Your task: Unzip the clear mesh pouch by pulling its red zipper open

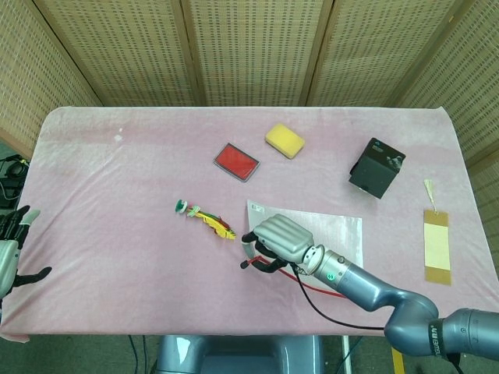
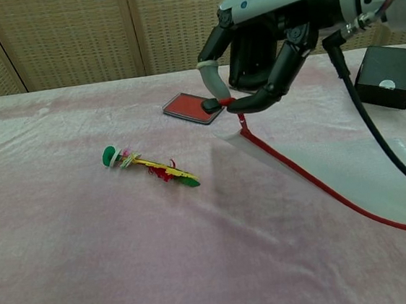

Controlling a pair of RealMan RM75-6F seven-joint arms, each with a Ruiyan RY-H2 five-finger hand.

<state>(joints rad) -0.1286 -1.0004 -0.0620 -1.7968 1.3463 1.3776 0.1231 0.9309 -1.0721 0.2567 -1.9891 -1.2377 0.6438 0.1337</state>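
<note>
A table (image 1: 117,179) draped in pink cloth fills the scene. Behind its far edge stand woven wicker screen panels (image 1: 249,47) in wooden frames, evenly lit. Grey floor shows at far left.
</note>
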